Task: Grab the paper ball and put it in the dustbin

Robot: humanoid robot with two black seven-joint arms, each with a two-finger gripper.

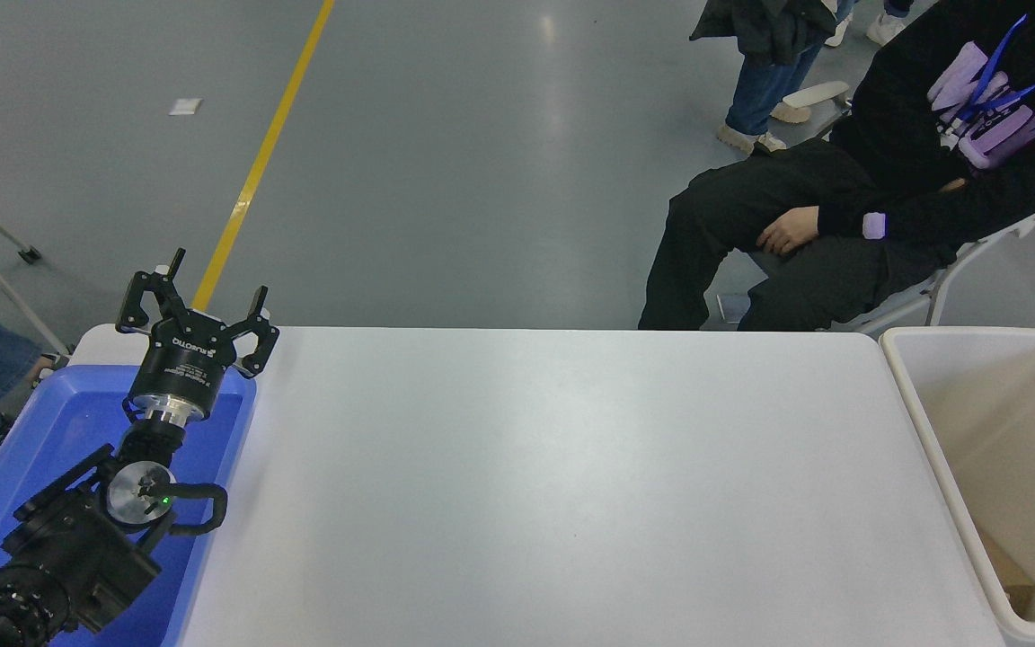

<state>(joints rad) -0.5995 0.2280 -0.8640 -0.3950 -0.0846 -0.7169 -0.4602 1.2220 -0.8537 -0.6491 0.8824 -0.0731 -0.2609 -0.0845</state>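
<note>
The dustbin (1012, 422) is a deep cream-white bin standing off the table's right end. A tan-brown piece of paper (1007, 575) lies in its near bottom corner, partly hidden by the bin's wall; I cannot tell whether it is the paper ball. No paper ball shows on the white table (553, 485). My left gripper (215, 280) is open and empty, parked at the lower left above the blue tray. My right arm is out of view.
A shallow blue tray (59, 431) sits at the table's left end under the left arm. A person in black sits on a chair (841, 225) beyond the far right corner. Another person's legs (765, 90) stand behind.
</note>
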